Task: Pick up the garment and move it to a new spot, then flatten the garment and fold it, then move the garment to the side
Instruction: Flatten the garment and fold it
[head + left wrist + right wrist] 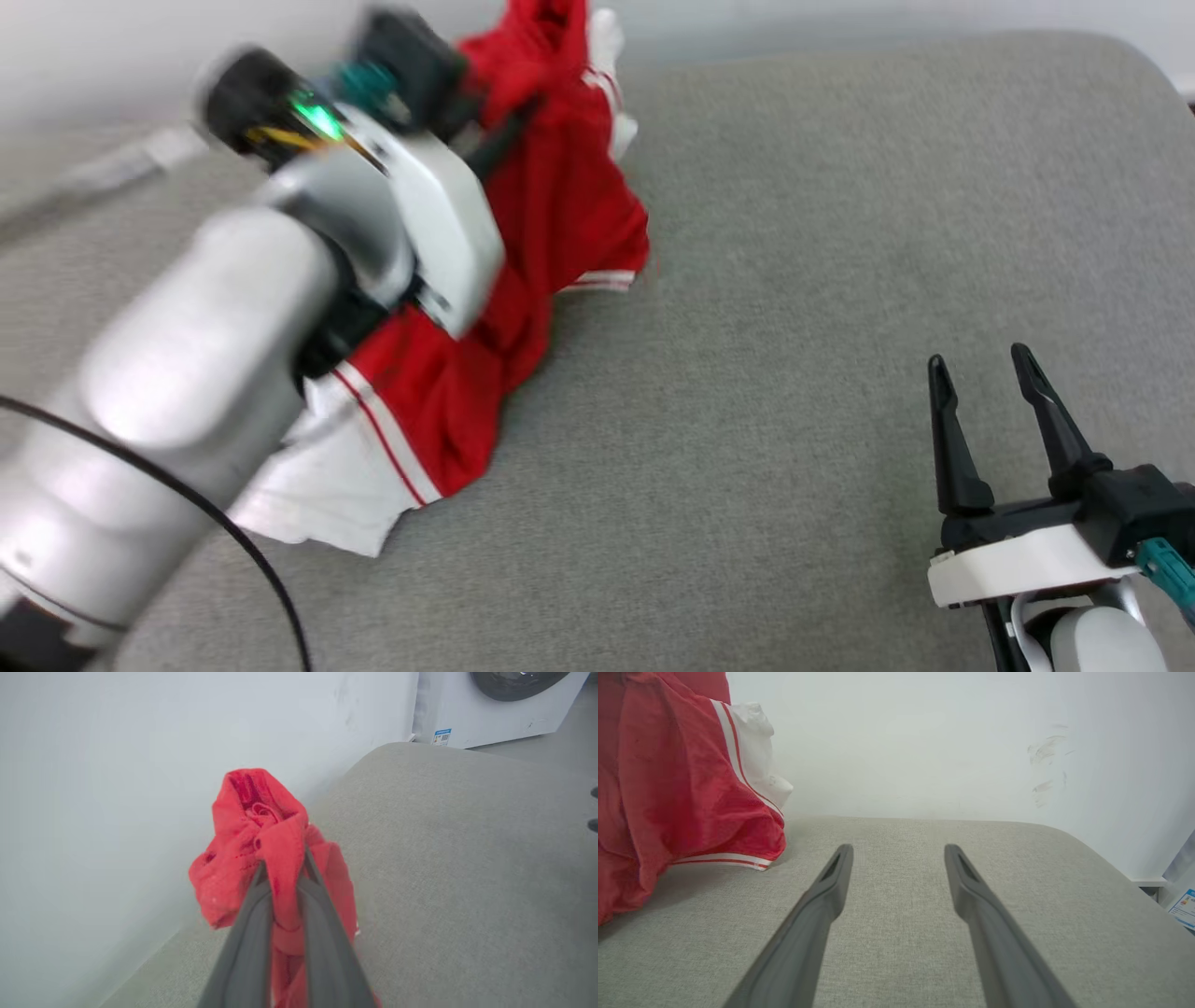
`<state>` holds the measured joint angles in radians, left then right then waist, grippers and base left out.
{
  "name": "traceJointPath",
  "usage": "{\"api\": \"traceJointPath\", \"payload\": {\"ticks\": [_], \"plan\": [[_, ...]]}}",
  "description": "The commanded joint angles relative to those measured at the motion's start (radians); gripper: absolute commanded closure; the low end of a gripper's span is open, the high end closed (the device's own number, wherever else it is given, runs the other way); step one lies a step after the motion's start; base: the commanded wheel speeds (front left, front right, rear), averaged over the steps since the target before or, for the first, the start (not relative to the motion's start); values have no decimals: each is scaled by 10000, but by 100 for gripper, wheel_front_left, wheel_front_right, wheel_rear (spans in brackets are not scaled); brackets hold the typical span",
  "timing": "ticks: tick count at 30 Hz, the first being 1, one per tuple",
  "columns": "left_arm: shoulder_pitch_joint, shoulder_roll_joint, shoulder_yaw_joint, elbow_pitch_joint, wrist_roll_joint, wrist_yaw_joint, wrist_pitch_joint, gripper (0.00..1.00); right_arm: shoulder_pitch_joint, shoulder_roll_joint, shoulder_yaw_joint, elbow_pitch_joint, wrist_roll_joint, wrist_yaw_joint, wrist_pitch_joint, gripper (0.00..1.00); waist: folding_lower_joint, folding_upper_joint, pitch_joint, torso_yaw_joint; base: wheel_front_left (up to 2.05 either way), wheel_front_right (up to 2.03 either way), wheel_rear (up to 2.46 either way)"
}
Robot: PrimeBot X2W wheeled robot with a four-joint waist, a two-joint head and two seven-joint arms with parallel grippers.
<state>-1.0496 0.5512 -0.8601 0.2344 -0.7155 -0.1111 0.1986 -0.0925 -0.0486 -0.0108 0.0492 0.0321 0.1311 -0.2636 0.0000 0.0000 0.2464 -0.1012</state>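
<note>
Red jersey cloth with white sleeves and striped trim, entered as the garment (551, 215). Found on the left part of a grey upholstered surface (794, 373), close to a pale wall (901, 742). Pinched at a bunched red fold by the left gripper (284, 861), fingers clamped tight on the cloth, with the fold bulging beyond the tips. Raised only in part: held off the surface at the upper bunch, left resting on the grey fabric at the white sleeve and striped hem. Noted alongside: the right gripper (979, 357), fingers spread wide, holding nothing, well above the surface and well apart from the cloth.

Judged as the pick-up-and-move step, well under way. Needed, by this reckoning: a higher lift to bring the trailing sleeve off the surface, then a slow carry, since gripped at one point only and likely to drag or slip.

Long axis judged to run from the pinched bunch near the wall down toward the robot's left, ending at the white sleeve nearest the robot. Crumpled throughout; print not made out, front or back not told.
</note>
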Motion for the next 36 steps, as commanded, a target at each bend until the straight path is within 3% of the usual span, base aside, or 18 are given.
{"api": "traceJointPath", "payload": {"ticks": [1,7,12,17,18,19,24,29,33,36], "plan": [[404,-205,-202,-192,139,91,-155,100,130,-29,-58,38,-20,-7,-16,0,0,0,-448,389,0,0,0],[2118,-1158,-1566,-1081,880,688,-732,100,199,-31,-628,58,-124,-7,-16,0,0,0,-944,645,0,0,0],[3711,-2279,-2666,-552,1237,1328,-1248,100,45,-26,-1160,-25,-145,-7,-16,0,0,0,-1183,603,0,0,0],[4706,-3237,-3502,661,1295,1268,-1583,100,-14,-26,-1273,-53,-259,-7,-16,0,0,0,-1315,541,0,0,0],[4817,-3367,-3604,883,1365,1219,-1623,56,-3,-28,-1278,-49,-282,-7,-16,0,0,0,-1337,540,0,0,0],[4971,-3499,-3716,1138,1366,1117,-1616,0,12,-28,-1273,-48,-297,-7,-16,0,0,0,-1355,542,0,0,0],[5274,-3758,-3917,1794,1479,710,-1814,0,193,-28,-1086,32,-283,-7,-16,0,0,0,-1472,619,0,0,0],[5267,-3658,-3342,1405,1163,798,-2695,0,373,-28,-962,118,-297,-7,-16,0,0,0,-1739,798,0,0,0],[5201,-3169,-2368,554,757,1203,-3446,0,489,-28,-951,127,-304,-7,-16,0,0,0,-2003,949,0,0,0],[5149,-2553,-1468,-189,591,1765,-3943,0,552,-28,-955,113,-334,-7,-16,0,0,0,-2159,1063,0,0,0]]}}
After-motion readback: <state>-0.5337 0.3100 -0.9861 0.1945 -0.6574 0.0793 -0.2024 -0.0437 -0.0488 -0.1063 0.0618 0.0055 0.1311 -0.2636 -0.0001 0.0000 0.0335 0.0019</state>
